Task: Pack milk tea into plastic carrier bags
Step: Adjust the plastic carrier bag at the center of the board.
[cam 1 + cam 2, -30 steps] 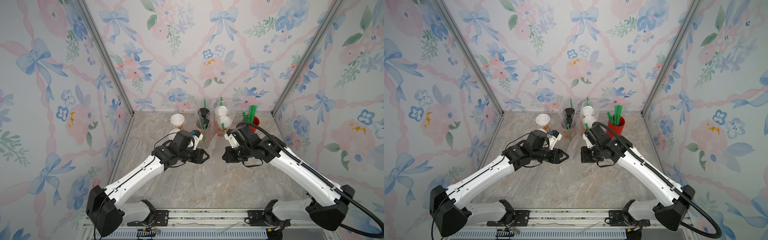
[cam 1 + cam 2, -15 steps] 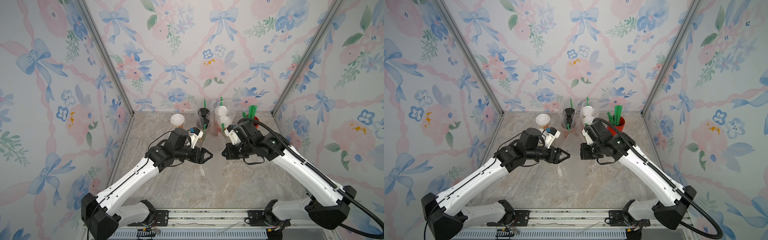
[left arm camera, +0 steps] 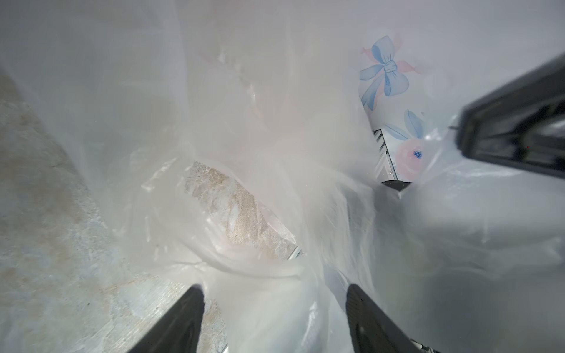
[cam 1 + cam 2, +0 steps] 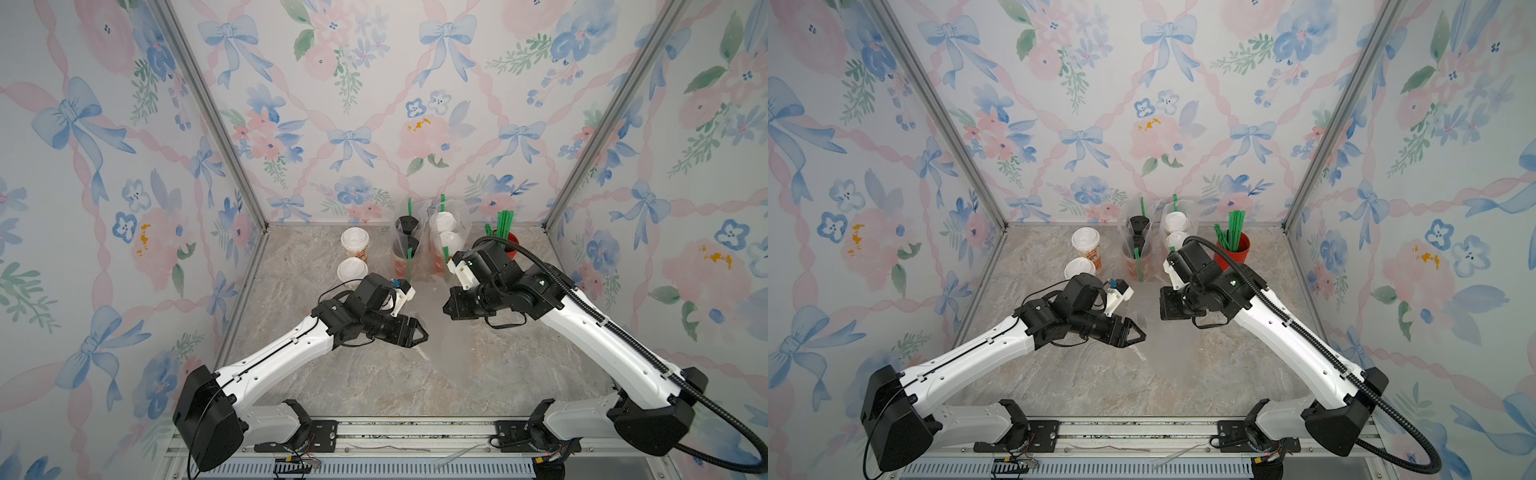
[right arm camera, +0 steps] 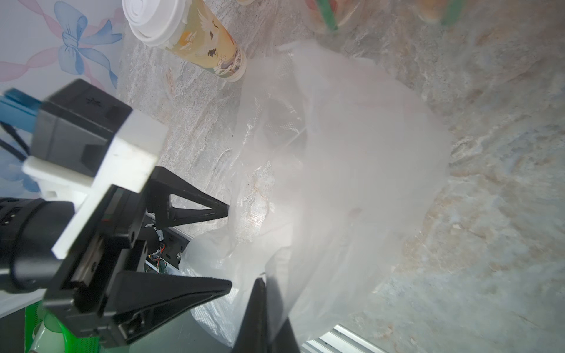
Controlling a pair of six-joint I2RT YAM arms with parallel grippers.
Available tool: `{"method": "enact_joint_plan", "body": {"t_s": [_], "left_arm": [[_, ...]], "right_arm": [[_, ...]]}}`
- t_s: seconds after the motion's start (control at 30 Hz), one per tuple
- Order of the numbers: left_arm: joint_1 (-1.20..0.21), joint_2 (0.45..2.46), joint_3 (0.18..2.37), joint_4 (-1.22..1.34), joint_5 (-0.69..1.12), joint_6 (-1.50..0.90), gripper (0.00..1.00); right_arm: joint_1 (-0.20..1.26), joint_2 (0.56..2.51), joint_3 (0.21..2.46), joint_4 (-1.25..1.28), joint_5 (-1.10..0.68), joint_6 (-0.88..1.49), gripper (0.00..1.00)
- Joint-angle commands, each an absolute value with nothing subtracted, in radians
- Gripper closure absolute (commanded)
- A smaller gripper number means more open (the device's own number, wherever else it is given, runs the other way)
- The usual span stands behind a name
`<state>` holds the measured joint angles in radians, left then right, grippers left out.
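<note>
Closest to me on the marble table [image 4: 365, 386], the two arms meet at the empty bag [image 4: 448, 343] — thin, clear, standing crumpled between them. The left gripper [image 4: 420, 332] has its fingers spread wide with loose film between them, clamping nothing. The right gripper [image 4: 450, 309] is pressed together, pinching the bag's edge. Further back on the left, two cream cups [image 4: 354, 247] with white lids stand loose, one in front of the other. By the back wall two packed bags [image 4: 401, 257] stand next to each other — black-lidded cups [image 4: 409, 225] in one, white-lidded cups [image 4: 445, 220] in the next. The red cup of green straws [image 4: 1233, 247] is just beside them.
</note>
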<state>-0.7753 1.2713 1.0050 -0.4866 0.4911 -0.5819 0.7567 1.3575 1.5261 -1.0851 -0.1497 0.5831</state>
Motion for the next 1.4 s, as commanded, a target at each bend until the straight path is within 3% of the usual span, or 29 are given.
{"method": "enact_joint_plan", "body": {"t_s": [0.0,0.13,0.43,0.67,0.97,1.03,1.17,1.37], "left_arm": [[-0.789,1.29,0.976,-0.449,0.501,-0.619,0.3],[-0.796,1.293,0.928,-0.338,0.549,-0.683,0.4],[-0.806,1.3,0.917,-0.349,0.499,-0.67,0.88],[-0.806,1.297,0.947,-0.534,0.302,-0.628,0.93],[-0.806,1.287,0.938,-0.599,0.218,-0.661,0.89],[-0.804,1.274,0.95,-0.603,0.212,-0.66,0.79],[-0.796,1.232,0.984,-0.602,0.201,-0.649,0.49],[-0.698,1.183,1.026,-0.593,0.256,-0.598,0.33]], "right_arm": [[0.767,1.368,1.555,-1.085,-0.15,0.577,1.0],[0.77,1.371,1.555,-1.076,-0.154,0.578,1.0],[0.77,1.37,1.569,-1.108,-0.121,0.561,1.0],[0.736,1.33,1.604,-1.186,-0.043,0.543,1.0],[0.719,1.306,1.551,-1.16,-0.062,0.55,1.0],[0.719,1.302,1.521,-1.122,-0.089,0.549,1.0],[0.714,1.294,1.459,-1.049,-0.145,0.55,1.0],[0.713,1.283,1.411,-1.001,-0.187,0.546,1.0]]}}
